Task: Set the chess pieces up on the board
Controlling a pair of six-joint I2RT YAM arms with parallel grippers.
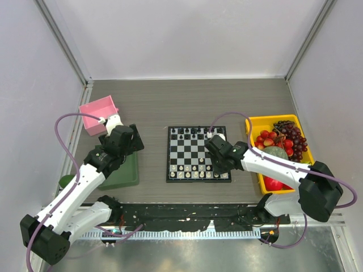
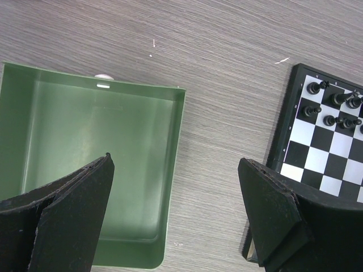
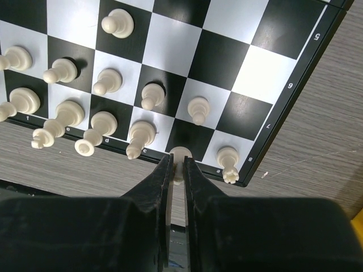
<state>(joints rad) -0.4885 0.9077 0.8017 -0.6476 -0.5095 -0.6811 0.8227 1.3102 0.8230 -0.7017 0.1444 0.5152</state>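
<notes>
The right gripper (image 3: 177,161) pinches a white chess piece (image 3: 180,152) at the edge of the board (image 3: 266,68); the left gripper (image 2: 174,161) hangs wide open over the green tray (image 2: 85,113)

Top view: chess pieces (image 1: 190,174) too small to type. Right pincer (image 1: 218,163) covers the board (image 1: 184,150) at its near-right corner, and the left arm (image 1: 93,170) hides most of the green tray (image 1: 129,174). Right wrist: cream piece (image 3: 180,152) in the pincer shows mainly its base, kind unclear; board runs off the top and left edges. Left wrist: tray cut at the left edge, board at the right, near parts of both behind the left pincer (image 2: 176,160) fingers (image 2: 68,221).
</notes>
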